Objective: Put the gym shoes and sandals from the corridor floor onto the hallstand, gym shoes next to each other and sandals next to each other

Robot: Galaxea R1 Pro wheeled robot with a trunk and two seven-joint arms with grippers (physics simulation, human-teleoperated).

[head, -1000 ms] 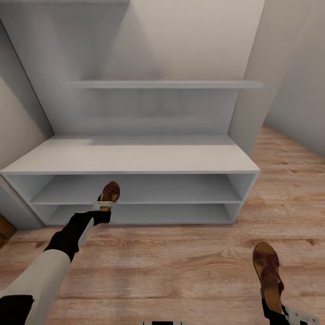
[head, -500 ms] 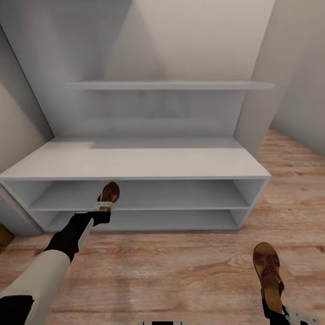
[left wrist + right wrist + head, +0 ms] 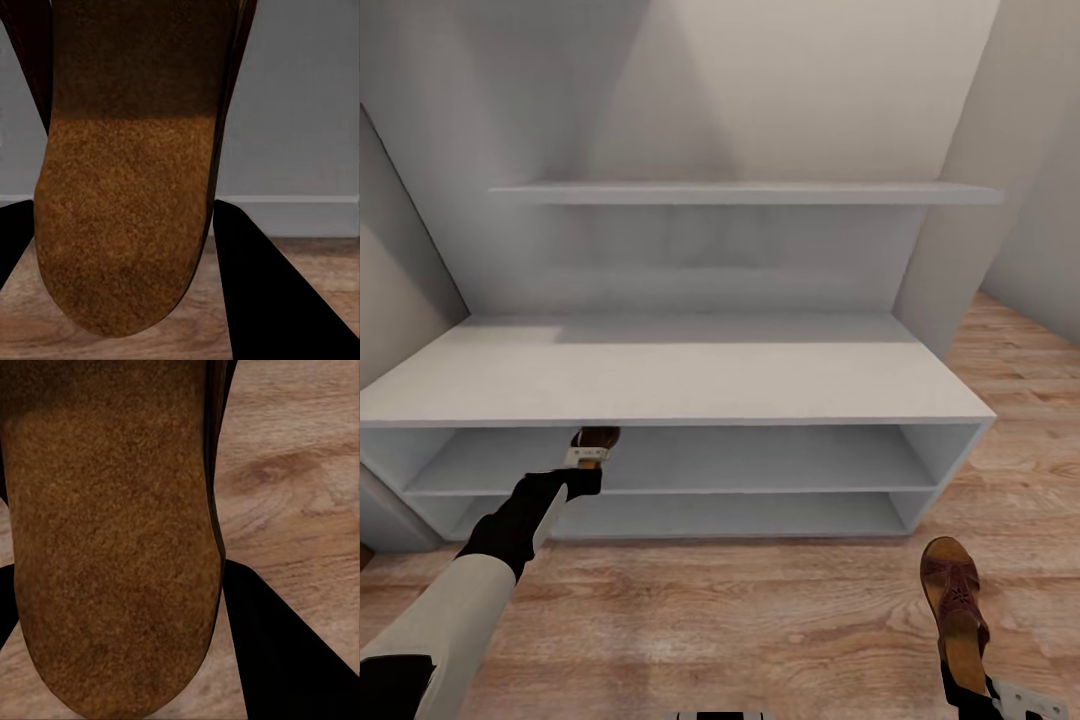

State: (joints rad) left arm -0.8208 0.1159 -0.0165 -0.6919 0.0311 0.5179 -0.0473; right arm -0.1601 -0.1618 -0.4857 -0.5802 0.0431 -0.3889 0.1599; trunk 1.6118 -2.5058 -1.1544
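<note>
Here, grainy tan-soled sandals (image 3: 957, 610) in both tools, pale smooth hallstand (image 3: 660, 380).

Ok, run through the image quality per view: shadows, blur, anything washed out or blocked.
Head view: soft, even light, no glare; the bench top of the hallstand shades its shelves and half hides the left sandal.
Left wrist view: that sandal's sole looms close, dark toward one end, slightly soft.
Right wrist view: the right sandal blocks most of the corridor floor, whose grain stays clear.
</note>
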